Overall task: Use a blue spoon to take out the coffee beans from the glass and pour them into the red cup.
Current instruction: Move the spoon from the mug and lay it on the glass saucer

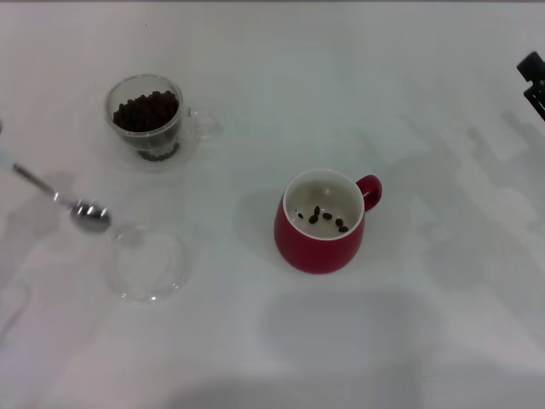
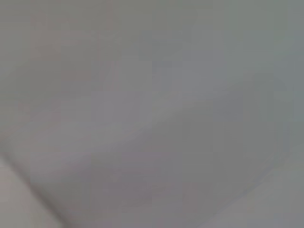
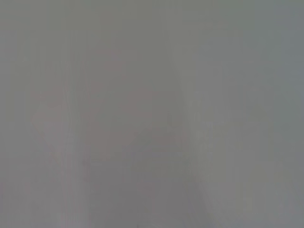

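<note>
Glass [image 1: 146,118] w/ coffee beans [image 1: 146,111]; red cup [image 1: 321,221] holds few; spoon [image 1: 85,212] bowl beside clear dish [image 1: 147,262]. Right gripper [image 1: 533,78] far off, grip state can't tell.

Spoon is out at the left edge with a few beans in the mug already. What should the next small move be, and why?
Probably lay the blue spoon down on the clear dish: its bowl looks empty, and though the glass holds most of the coffee beans, the red cup holds a few. The right gripper sits at the far right edge.

Bright, even overhead light, soft faint shadows on white table [image 1: 409,102], both wrist views blurred to featureless grey
</note>
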Robot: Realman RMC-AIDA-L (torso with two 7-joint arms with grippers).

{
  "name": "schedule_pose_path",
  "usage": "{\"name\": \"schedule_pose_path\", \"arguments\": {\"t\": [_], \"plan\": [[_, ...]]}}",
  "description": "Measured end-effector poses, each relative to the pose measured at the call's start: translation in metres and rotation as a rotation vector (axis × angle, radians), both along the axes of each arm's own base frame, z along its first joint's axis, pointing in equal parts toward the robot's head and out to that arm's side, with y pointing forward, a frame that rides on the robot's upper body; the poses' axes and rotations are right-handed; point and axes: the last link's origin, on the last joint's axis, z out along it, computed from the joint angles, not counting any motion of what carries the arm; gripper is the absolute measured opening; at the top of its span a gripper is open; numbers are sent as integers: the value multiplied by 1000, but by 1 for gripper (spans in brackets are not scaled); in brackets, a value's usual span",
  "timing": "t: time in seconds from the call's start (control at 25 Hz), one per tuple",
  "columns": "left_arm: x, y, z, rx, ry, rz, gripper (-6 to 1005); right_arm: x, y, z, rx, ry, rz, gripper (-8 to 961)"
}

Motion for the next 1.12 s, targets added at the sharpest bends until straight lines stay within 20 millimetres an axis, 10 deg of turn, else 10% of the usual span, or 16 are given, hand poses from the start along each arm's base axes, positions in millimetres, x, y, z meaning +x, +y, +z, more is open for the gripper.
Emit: {"name": "schedule_pose_path", "arguments": {"t": [0.4, 1.12], "plan": [[-25, -7, -21, -75, 83, 175, 141, -7, 12, -2, -17, -10, 28, 709], [10, 36, -74, -226, 270, 46, 179, -1, 12, -3, -21, -7, -15, 709]]}}
